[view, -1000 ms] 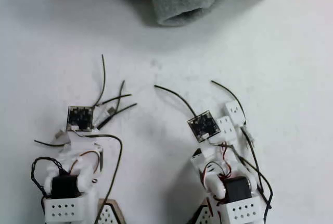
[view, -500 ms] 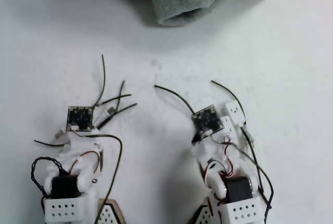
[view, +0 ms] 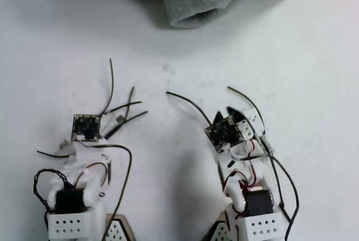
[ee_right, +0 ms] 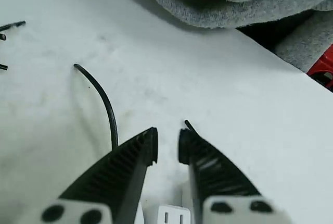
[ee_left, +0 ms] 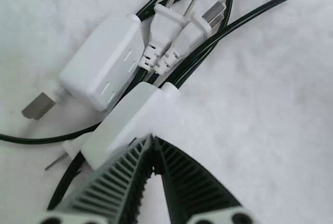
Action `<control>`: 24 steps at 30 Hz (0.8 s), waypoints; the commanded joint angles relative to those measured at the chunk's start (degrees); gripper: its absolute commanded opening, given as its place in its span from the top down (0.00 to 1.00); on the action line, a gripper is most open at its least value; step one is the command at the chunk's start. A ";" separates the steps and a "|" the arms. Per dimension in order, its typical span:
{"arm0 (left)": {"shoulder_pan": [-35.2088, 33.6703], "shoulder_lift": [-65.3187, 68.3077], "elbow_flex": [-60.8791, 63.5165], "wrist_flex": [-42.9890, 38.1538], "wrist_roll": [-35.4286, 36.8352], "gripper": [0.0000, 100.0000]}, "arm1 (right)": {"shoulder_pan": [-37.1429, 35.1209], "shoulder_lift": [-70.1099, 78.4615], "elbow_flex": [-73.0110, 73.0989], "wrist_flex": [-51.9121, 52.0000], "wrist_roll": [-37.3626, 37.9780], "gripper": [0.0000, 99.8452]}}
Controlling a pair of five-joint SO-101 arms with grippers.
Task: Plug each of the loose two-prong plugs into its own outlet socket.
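Two-prong plugs [ee_left: 167, 26] lie near the closed left gripper [ee_left: 153, 141]; right gripper [ee_right: 167, 145] narrowly parted, empty.

Left arm [view: 70, 199], white plastic with black motors, sits folded back; left gripper [ee_left: 152, 141], black ribbed plastic, has its tips pressed together. Right arm [view: 253, 204], same build, reaches about as far forward; right gripper [ee_right: 167, 148] is parted by a narrow gap.
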State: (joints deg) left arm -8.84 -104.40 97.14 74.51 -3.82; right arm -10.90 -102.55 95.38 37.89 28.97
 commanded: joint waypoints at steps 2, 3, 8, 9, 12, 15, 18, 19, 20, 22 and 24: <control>0.22 0.22 -0.09 -0.97 0.00 0.98 | 0.22 0.48 -11.69 11.38 -0.97 0.72; 0.22 0.22 -0.09 -0.97 0.00 0.98 | 0.13 1.63 -14.59 14.64 -0.97 0.73; 0.22 0.22 -0.09 -0.97 0.00 0.98 | 0.04 15.78 -28.57 25.36 -1.32 0.74; 0.22 0.22 -0.09 -0.97 0.00 0.98 | -0.04 20.00 -31.12 26.77 -1.32 0.73; 0.22 0.22 -0.09 -0.97 0.00 0.98 | -0.13 33.89 -38.77 29.58 -1.41 0.73; 0.22 0.22 -0.09 -0.97 0.00 0.98 | -0.13 48.40 -45.27 31.16 -1.49 0.73; 0.22 0.22 -0.09 -0.97 0.00 0.98 | -0.04 62.20 -49.76 30.73 -1.49 0.73; 0.22 0.22 -0.09 -0.97 0.00 0.98 | -0.04 66.42 -51.34 30.73 -1.49 0.73; 0.22 0.22 -0.09 -0.97 0.00 0.98 | -0.13 70.46 -52.84 30.73 -1.49 0.73; 0.22 0.22 -0.09 -0.97 0.00 0.98 | -0.13 77.85 -56.09 30.73 -1.49 0.73; 0.22 0.22 -0.09 -0.97 0.00 0.98 | -0.13 84.53 -59.25 30.73 -1.49 0.73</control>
State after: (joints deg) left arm -8.84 -104.40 97.14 74.51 -3.82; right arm -11.16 -30.90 43.43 68.48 27.91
